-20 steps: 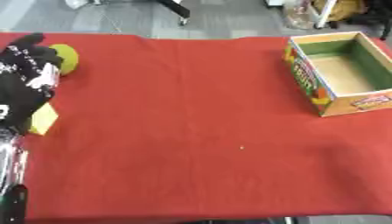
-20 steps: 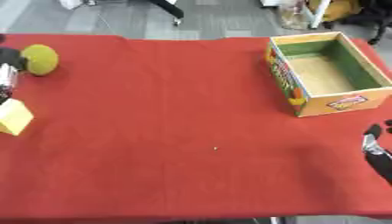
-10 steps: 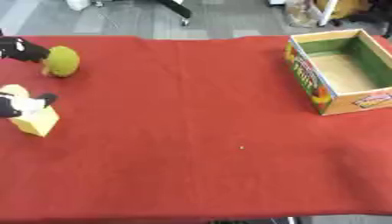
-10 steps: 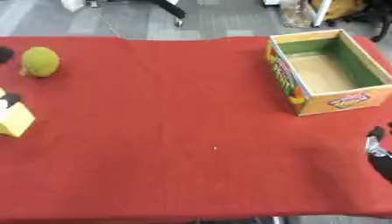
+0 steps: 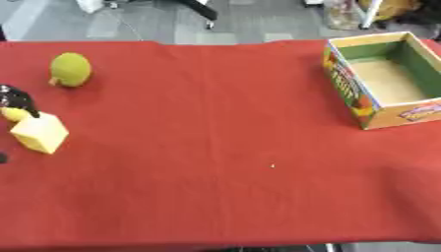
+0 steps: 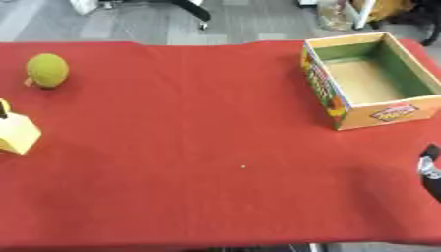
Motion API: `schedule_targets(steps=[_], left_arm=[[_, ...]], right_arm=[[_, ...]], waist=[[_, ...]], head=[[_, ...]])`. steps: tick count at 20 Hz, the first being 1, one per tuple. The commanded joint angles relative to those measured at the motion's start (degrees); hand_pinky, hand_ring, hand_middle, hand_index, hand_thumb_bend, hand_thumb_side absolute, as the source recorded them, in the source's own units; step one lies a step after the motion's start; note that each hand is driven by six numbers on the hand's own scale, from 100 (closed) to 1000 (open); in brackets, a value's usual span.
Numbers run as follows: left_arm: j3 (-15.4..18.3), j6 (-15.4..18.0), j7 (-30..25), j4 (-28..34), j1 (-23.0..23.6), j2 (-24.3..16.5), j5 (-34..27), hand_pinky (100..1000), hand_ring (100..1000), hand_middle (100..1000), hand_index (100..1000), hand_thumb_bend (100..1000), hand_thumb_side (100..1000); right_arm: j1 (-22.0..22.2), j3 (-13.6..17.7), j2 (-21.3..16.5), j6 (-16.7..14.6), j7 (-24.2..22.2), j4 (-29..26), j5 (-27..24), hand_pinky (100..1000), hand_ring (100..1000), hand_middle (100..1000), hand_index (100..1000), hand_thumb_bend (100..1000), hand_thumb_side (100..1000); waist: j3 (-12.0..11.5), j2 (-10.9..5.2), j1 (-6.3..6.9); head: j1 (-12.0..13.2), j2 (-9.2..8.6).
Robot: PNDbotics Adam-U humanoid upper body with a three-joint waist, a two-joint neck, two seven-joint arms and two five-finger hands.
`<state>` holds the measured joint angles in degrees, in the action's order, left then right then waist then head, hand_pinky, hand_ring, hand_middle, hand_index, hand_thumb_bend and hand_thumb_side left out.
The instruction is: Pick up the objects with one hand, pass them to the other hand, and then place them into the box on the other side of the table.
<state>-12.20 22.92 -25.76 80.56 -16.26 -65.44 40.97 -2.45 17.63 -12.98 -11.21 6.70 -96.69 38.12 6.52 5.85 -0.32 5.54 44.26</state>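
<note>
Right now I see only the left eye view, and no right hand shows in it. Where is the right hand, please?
Observer: In the right eye view the right hand shows at the right edge of the picture. It is over the red cloth, nearer to the robot than the box and apart from it.
Operator: My view cuts the box off at its right side. What is there?
Observer: The right eye view shows the box's whole right wall, with a strip of the red cloth beyond it.
</note>
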Motion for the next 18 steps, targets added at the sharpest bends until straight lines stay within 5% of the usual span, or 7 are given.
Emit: schedule_targets(steps=[1, 6, 18], left_arm=[[0.4, 0.27, 4.01, -3.3, -2.08, -0.26, 2.68, 823, 784, 776, 838, 555, 151], [-0.29, 0.72, 8.34, -7.17, -4.58, 2.07, 5.28, 823, 784, 778, 840, 547, 149], [-1.82, 2.61, 8.31, -14.28, -10.29, 7.98, 8.65, 820, 782, 789, 845, 483, 133]], right_arm=[[-0.19, 0.18, -1.87, -0.09, -0.11, -0.41, 0.19, 775, 644, 616, 862, 100, 293], [-0.21, 0.09, -1.87, -0.17, -0.15, -0.29, 0.05, 775, 643, 616, 862, 100, 293], [-0.02, -0.2, -1.34, -0.46, -0.38, 0.03, -0.29, 775, 642, 615, 861, 100, 288]], waist=[[0.05, -1.45, 0.84], [0.09, -1.54, 0.73], [0.41, -1.21, 0.12]], head=[[-0.01, -0.14], [-0.2, -0.14], [-0.14, -0.14]])
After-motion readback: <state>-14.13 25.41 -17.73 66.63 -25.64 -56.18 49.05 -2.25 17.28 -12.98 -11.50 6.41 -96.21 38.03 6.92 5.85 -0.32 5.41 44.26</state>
